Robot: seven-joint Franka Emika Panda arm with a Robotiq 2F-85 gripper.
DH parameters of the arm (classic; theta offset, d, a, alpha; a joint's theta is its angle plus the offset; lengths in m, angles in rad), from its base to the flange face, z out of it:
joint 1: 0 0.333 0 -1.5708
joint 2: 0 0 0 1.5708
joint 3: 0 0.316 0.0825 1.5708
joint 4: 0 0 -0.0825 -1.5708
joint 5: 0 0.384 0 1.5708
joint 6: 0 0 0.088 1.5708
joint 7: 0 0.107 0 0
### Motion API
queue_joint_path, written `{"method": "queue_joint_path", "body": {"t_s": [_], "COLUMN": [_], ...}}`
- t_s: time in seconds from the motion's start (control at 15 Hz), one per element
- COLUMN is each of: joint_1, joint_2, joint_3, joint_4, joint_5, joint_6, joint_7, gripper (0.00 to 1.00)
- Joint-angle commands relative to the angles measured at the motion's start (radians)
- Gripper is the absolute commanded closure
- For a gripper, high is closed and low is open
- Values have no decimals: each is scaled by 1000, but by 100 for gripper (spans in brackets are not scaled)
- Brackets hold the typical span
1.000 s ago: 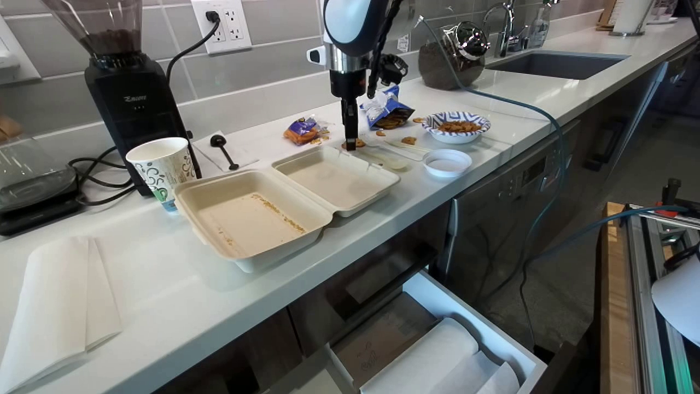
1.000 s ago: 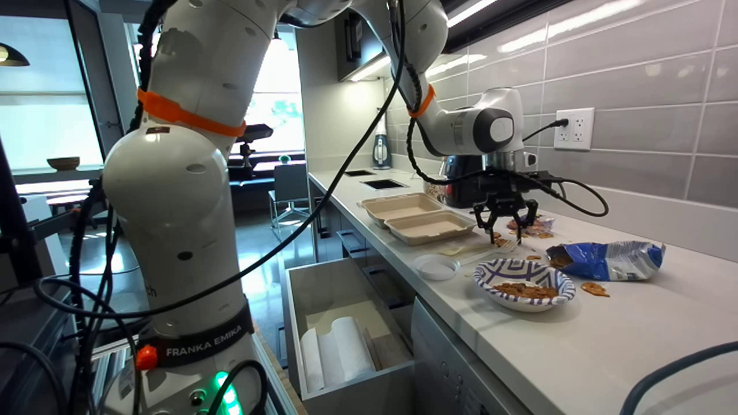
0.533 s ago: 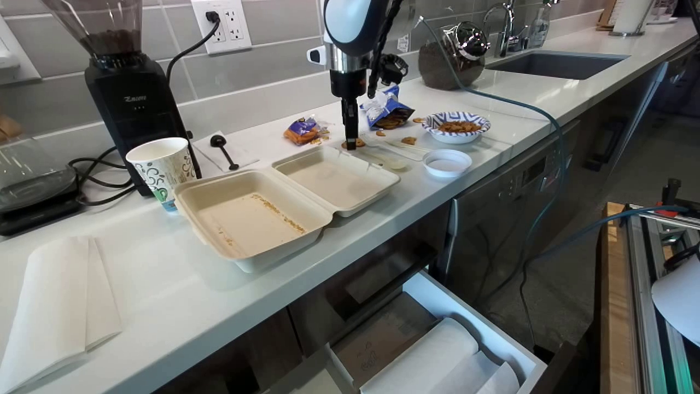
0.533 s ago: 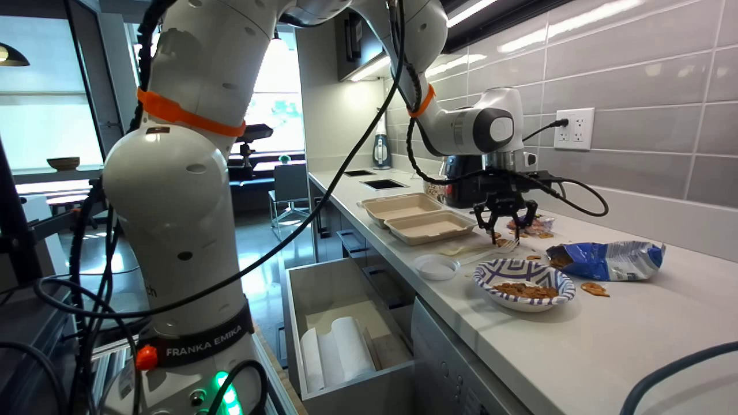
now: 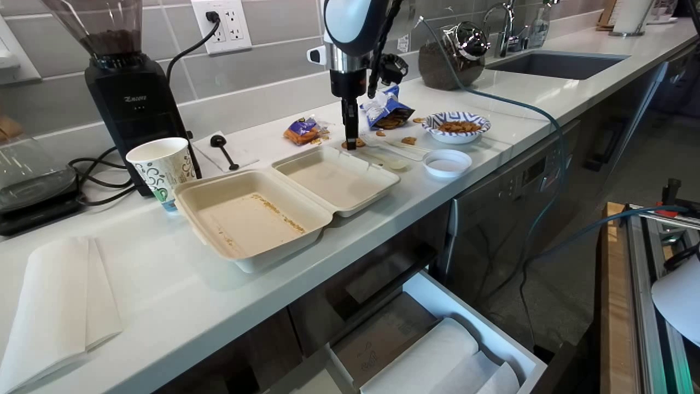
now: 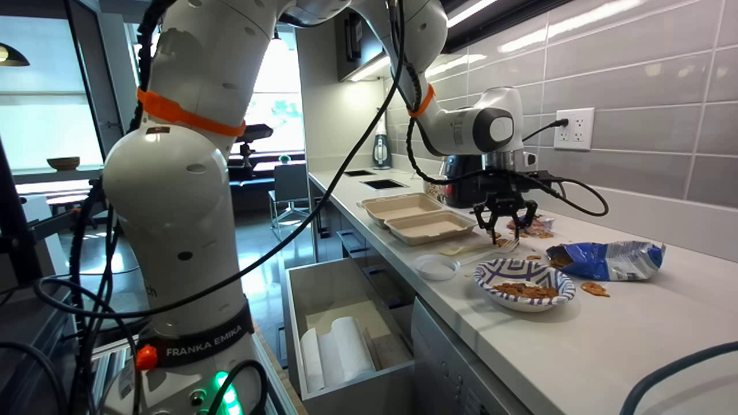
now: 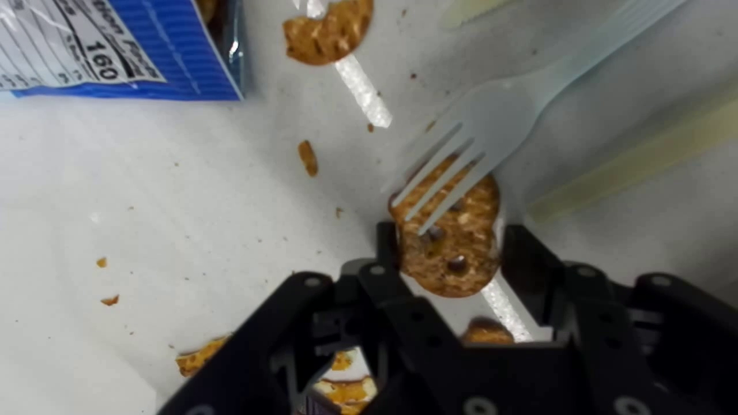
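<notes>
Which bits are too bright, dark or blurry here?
Wrist view: pale streaks, probably reflected light, cross the counter; the fingers are near-black and slightly soft; the pretzel crisp between them is clear. In an exterior view: the window is washed out; glare crosses the wall tiles.

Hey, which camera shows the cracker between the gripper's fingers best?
The wrist view shows the cracker large, its holes clear, the fork overlapping one end. Both exterior views show it tiny at the fingertips, without clear detail.

Reads “160” on blue bag (image 7: pixel 167 49) near patterned bowl (image 6: pixel 501 272); well apart from it, “Encore” on black grinder (image 5: pixel 134 117), “FRANKA EMIKA” on arm base (image 6: pixel 193 344).
</notes>
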Motion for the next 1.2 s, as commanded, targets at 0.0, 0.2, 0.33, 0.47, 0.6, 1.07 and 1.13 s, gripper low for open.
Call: {"method": "queue_joint_path", "body": {"t_s": [0.0, 0.2, 0.33, 0.47, 0.6, 1.07, 1.13], "joint_1": [1, 2, 3, 3, 5, 6, 6], "joint_2": [-8, -9, -7, -7, -6, -7, -8], "joint_3": [-3, -3, -3, -3, -2, -2, -2], "joint_4": [-18, -17, -15, -15, -12, -12, -12], "joint_5": [-20, -21, -23, -25, -27, -33, -34], "joint_6": [-17, -18, -18, -18, -19, -19, -19], "joint_7": [-3, -4, -3, -3, -2, -1, -1], "gripper": [49, 50, 50, 52, 54, 53, 53]}}
